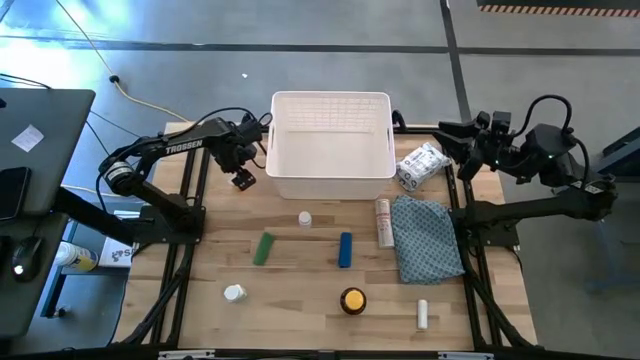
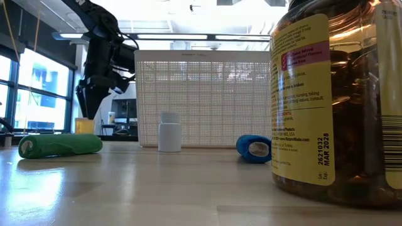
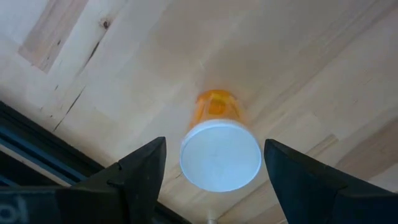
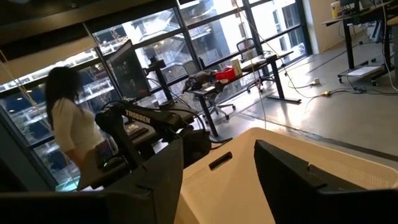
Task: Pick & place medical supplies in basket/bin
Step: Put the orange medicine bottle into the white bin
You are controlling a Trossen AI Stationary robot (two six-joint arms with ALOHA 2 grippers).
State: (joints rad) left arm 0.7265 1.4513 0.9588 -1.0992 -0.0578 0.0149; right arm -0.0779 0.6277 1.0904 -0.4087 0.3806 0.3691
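High view: left end effector (image 1: 243, 178) hangs just left of the bin's (image 1: 331, 185) front-left corner, over the bench (image 1: 300, 300), fingers spread, nothing visibly gripped. Right end effector (image 1: 447, 128) waits near the bin's right rim, above the white packet (image 1: 421, 164); its fingers stand apart and empty. On the bench: a small white bottle (image 1: 304, 218), green piece (image 1: 263, 248), blue piece (image 1: 345, 250), another white bottle (image 1: 234, 293), yellow-capped amber bottle (image 1: 352, 300), tubes (image 1: 383, 221) beside the cloth (image 1: 428, 238). Low view: left end effector (image 2: 90, 100) points down left of the bin (image 2: 204, 94), clear of the bench; green piece (image 2: 59, 145), white bottle (image 2: 169, 132), blue piece (image 2: 254, 148) stand in front. Left wrist view: an orange vial with a white cap (image 3: 220, 154) sits straight ahead, centred in the gap between the fingers (image 3: 140, 171), no contact on either side; it seems upright, cap toward the camera, long axis along the approach. Left arm is clearly nearer, likely a straight descent. Right wrist view: fingers (image 4: 292, 168) parted, bin rim and a person beyond.
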